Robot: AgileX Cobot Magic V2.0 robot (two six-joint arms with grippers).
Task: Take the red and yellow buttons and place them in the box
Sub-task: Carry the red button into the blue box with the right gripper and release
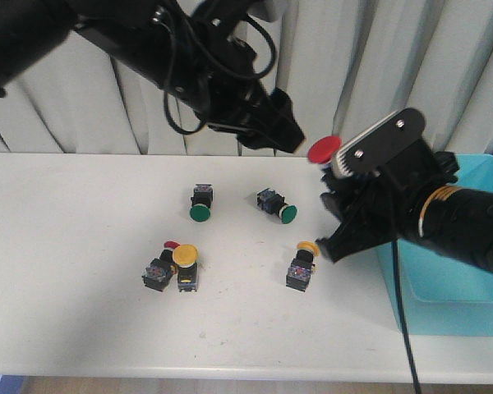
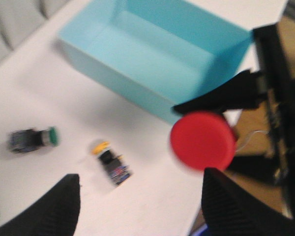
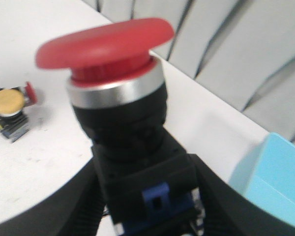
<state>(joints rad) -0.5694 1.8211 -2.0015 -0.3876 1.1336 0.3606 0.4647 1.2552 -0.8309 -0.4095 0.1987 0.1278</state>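
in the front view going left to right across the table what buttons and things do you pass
Red-capped black button lying on the table → yellow-capped button beside it → green-capped button → second green-capped button → second yellow-capped button → red mushroom-capped button in the right pincer → light-blue plastic box.
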